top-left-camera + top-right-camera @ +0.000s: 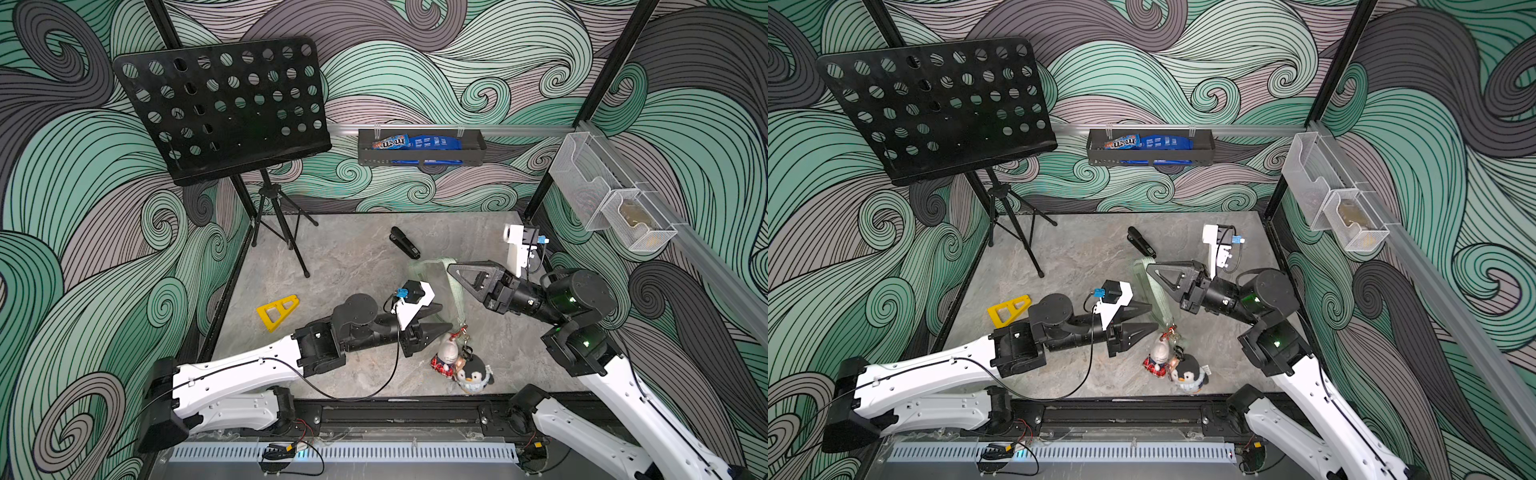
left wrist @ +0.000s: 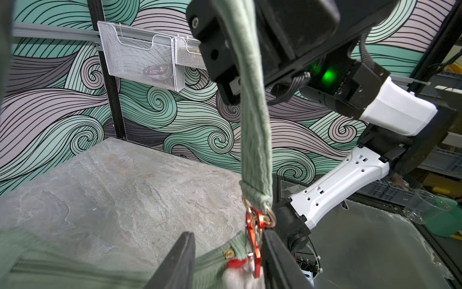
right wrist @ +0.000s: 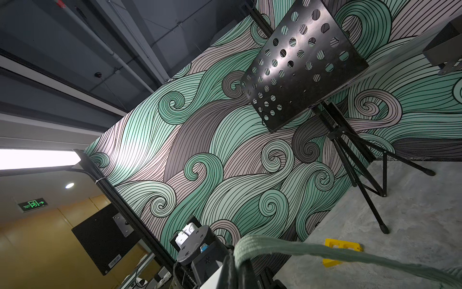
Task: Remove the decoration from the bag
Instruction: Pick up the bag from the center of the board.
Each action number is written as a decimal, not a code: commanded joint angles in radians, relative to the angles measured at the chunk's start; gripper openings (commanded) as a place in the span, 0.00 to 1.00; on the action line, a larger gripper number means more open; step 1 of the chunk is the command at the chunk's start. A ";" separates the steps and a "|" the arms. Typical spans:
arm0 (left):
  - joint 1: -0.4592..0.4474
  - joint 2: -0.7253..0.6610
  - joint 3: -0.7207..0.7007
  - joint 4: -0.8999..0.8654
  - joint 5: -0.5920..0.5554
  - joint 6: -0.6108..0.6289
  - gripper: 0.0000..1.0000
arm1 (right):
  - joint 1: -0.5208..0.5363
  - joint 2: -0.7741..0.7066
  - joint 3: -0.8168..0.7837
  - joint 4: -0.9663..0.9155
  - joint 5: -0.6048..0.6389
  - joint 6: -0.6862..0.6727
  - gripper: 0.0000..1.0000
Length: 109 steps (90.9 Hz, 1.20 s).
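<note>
- Worktop: grey slab. The work sits at about 4 o'clock from its centre.
- Right tool: reaches in from 3 o'clock. It is clamped shut on the bag by its strap, holding that end up.
- Left tool: comes in from 9 o'clock. Its jaws stand apart, straddling the bag's ring end, and grip nothing.
- Bag: in both top views its long axis runs roughly 12 to 6 o'clock. The ring end points to 6 o'clock, towards the worktop's near edge. I cannot tell whether its body clears the worktop.
- Decoration: a plush penguin and a tartan doll hang in the air at 6 o'clock of the bag.
- Red clip: it joins the decoration to the bag's ring.
- Progress, as I judge it: the bag is secured. Unclipping and pulling the decoration away are left.
</note>
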 commanded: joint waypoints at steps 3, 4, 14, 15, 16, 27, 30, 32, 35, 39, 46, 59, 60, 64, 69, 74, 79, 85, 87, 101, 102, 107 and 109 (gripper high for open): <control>-0.015 0.019 0.046 0.019 0.035 0.024 0.49 | 0.013 -0.003 -0.006 0.060 0.039 -0.022 0.00; -0.016 0.020 0.048 0.016 0.031 0.025 0.48 | 0.014 -0.004 -0.006 0.060 0.040 -0.023 0.00; -0.017 0.024 0.049 0.013 -0.002 0.021 0.45 | 0.030 0.001 -0.007 0.064 0.052 -0.021 0.00; -0.017 0.024 0.048 0.013 -0.006 0.022 0.44 | 0.031 0.001 -0.007 0.064 0.053 -0.022 0.00; -0.017 0.023 0.047 0.012 -0.010 0.022 0.41 | 0.033 0.000 -0.008 0.064 0.055 -0.022 0.00; -0.017 0.005 0.034 0.018 -0.060 0.014 0.16 | 0.052 0.000 -0.005 0.063 0.070 -0.031 0.00; -0.017 0.001 0.030 0.025 -0.060 0.015 0.16 | 0.056 0.001 -0.006 0.063 0.073 -0.033 0.00; -0.017 -0.001 0.028 0.027 -0.059 0.016 0.16 | 0.057 0.001 -0.006 0.063 0.075 -0.034 0.00; -0.017 -0.004 0.025 0.028 -0.060 0.015 0.15 | 0.060 0.002 -0.006 0.061 0.075 -0.036 0.00; -0.017 -0.006 0.026 0.027 -0.066 0.014 0.05 | 0.061 0.001 -0.005 0.060 0.075 -0.038 0.00; -0.016 -0.010 0.025 0.022 -0.069 0.013 0.00 | 0.063 -0.003 -0.004 0.048 0.085 -0.048 0.00; -0.016 -0.020 0.025 0.015 -0.102 -0.002 0.00 | 0.063 -0.015 -0.008 0.026 0.102 -0.080 0.00; -0.017 -0.021 0.026 0.013 -0.109 -0.005 0.00 | 0.063 -0.016 -0.009 0.024 0.102 -0.083 0.00; -0.016 -0.025 0.030 0.000 -0.130 -0.014 0.00 | 0.063 -0.025 -0.017 0.019 0.103 -0.102 0.00; -0.016 -0.028 0.034 -0.011 -0.151 -0.027 0.00 | 0.062 -0.041 -0.031 0.011 0.111 -0.128 0.03; -0.016 -0.035 0.040 -0.026 -0.184 -0.050 0.00 | 0.062 -0.063 -0.048 -0.009 0.132 -0.166 0.14; -0.015 -0.041 0.051 -0.049 -0.216 -0.068 0.00 | 0.062 -0.089 -0.071 -0.029 0.160 -0.209 0.26; -0.016 -0.046 0.072 -0.088 -0.255 -0.092 0.00 | 0.061 -0.127 -0.108 -0.044 0.195 -0.258 0.33; -0.016 -0.047 0.078 -0.104 -0.268 -0.101 0.00 | 0.060 -0.141 -0.123 -0.041 0.198 -0.276 0.34; -0.014 -0.051 0.126 -0.189 -0.340 -0.168 0.00 | 0.061 -0.205 -0.209 -0.037 0.175 -0.392 0.40; -0.014 -0.051 0.129 -0.192 -0.344 -0.174 0.00 | 0.061 -0.209 -0.213 -0.038 0.173 -0.399 0.40; -0.012 -0.052 0.144 -0.219 -0.359 -0.199 0.00 | 0.060 -0.223 -0.234 -0.045 0.161 -0.426 0.41; -0.011 -0.051 0.151 -0.230 -0.362 -0.207 0.00 | 0.061 -0.226 -0.241 -0.047 0.158 -0.437 0.42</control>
